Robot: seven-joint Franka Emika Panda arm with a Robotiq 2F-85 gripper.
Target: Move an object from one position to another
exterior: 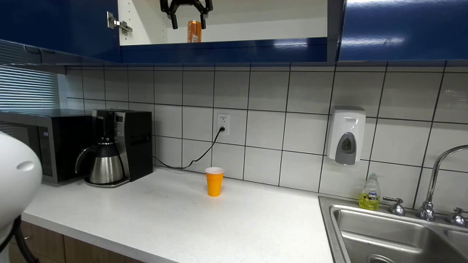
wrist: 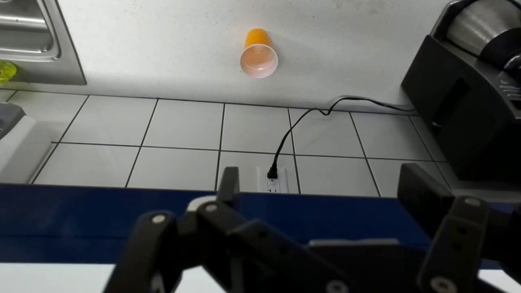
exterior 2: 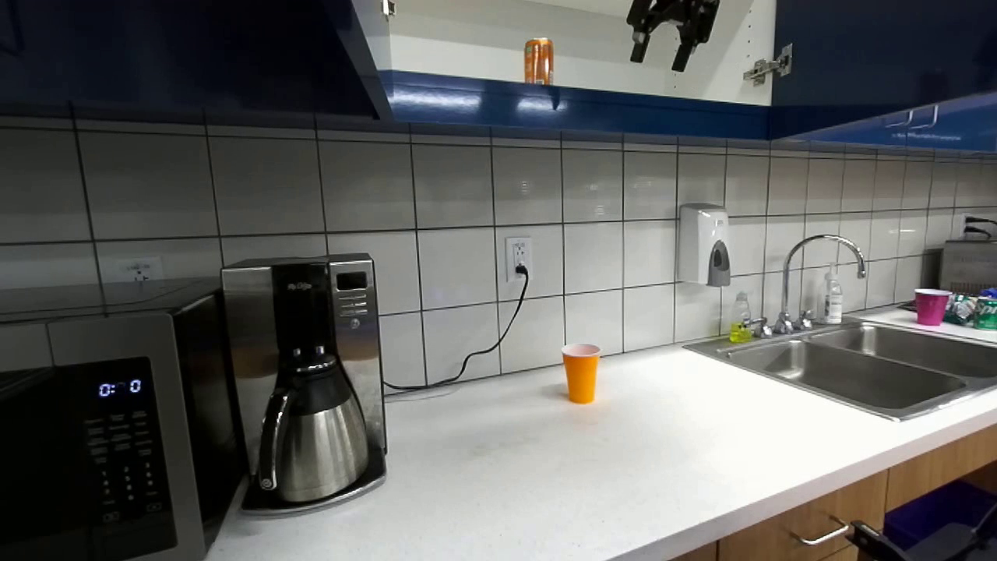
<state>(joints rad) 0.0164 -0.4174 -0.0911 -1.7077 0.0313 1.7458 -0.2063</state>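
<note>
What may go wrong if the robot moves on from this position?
The open, black two-fingered end effector overlaps the long blue cabinet edge in the wrist view; clearance is hard to judge, so it might strike.

The upright, shiny orange cylindrical can shows above that edge; a bump could topple it.

The tapered orange cup with pale interior looks light; a firm grip may crush it.

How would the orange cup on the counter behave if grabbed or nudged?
The orange cup is probably light, since it looks empty in the wrist view. Its walls look thin, so they may flex under a squeeze. Narrower at the bottom than the top, it could tip if pushed high.
</note>
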